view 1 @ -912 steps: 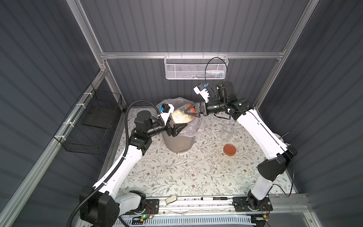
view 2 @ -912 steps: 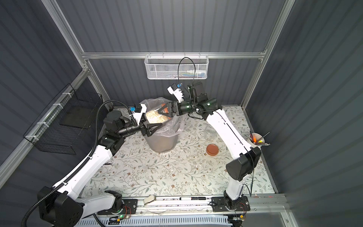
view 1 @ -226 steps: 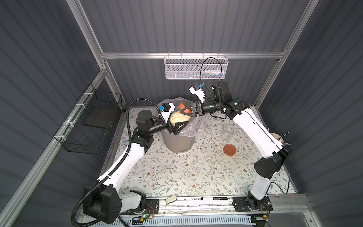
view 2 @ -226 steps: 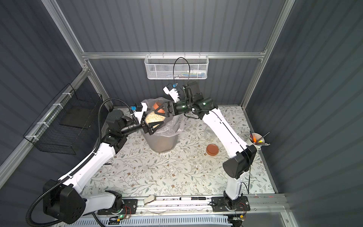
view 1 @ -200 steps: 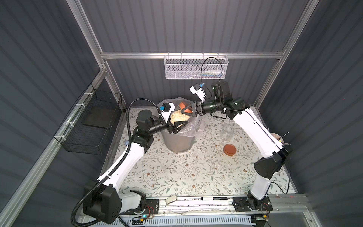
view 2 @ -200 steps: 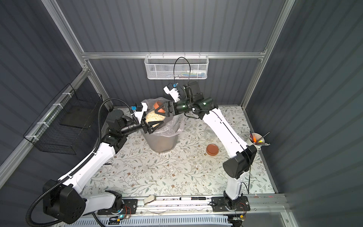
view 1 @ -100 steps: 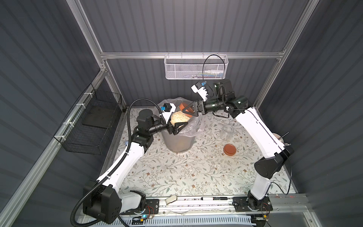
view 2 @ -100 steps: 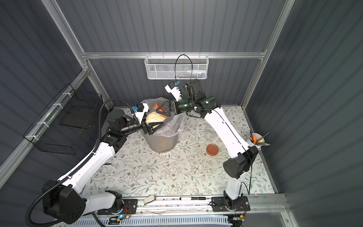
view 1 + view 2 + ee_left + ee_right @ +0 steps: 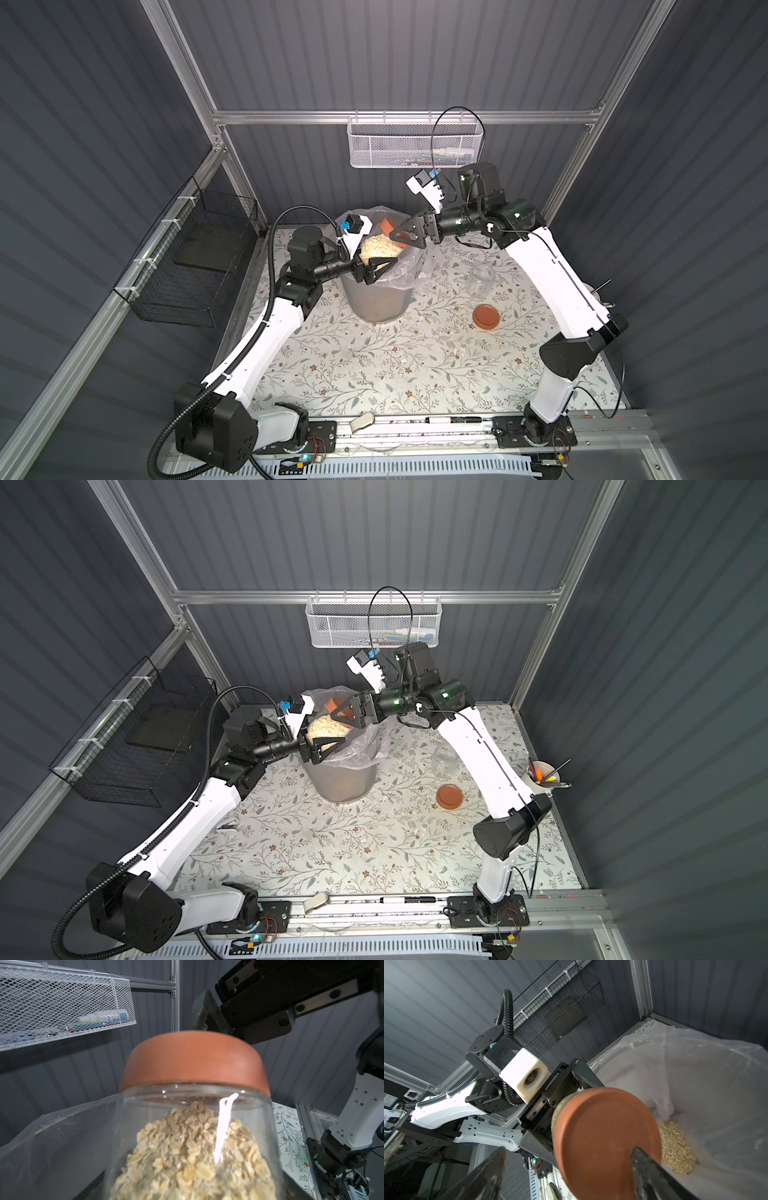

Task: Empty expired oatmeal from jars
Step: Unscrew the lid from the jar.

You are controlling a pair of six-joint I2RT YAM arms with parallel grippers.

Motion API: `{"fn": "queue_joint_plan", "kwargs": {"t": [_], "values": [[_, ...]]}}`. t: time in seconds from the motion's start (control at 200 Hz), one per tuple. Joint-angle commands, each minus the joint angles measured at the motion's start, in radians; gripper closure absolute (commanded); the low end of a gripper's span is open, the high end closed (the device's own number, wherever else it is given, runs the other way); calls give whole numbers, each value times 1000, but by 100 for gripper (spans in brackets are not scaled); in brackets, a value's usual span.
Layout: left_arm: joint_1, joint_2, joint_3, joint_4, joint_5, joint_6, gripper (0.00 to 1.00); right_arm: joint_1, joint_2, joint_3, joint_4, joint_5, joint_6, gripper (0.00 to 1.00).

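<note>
Left wrist view: oatmeal (image 9: pixel 187 1157) fills most of jar (image 9: pixel 191 1126), lid (image 9: pixel 193 1059) on. Your left gripper (image 9: pixel 379 261) clamps jar, tilted above bin (image 9: pixel 374 299) near far edge of table (image 9: pixel 374 365). Your right gripper (image 9: pixel 568 1153) spread wide, straddling lid, gripping nothing. Risk: off-centre closing skids off lid, twists jar in clamp; freed lid drops into bin.

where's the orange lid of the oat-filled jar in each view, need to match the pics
In a top view: lid near mid-frame, above the clear bin liner.
In a top view: lid left of centre, above the liner.
Left wrist: lid mid-frame, capping the jar.
Right wrist: lid face-on and large.
Shared landmark: the liner, also behind the jar and beside the lid.
</note>
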Motion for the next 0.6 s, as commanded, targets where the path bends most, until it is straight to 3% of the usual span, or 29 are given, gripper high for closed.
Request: {"fn": "queue_joint_plan", "kwargs": {"t": [0.0,0.305,0.595], "values": [[4,-15,60,77,51,-15,100,5,15,19,-29,-8,-28,9],[4,-43,68,45,114,-12,100,3,53,49,-2,-3,6,7],[4,-51,64,46,105,-9,100,7,39,9,-6,-13,0,13]]}}
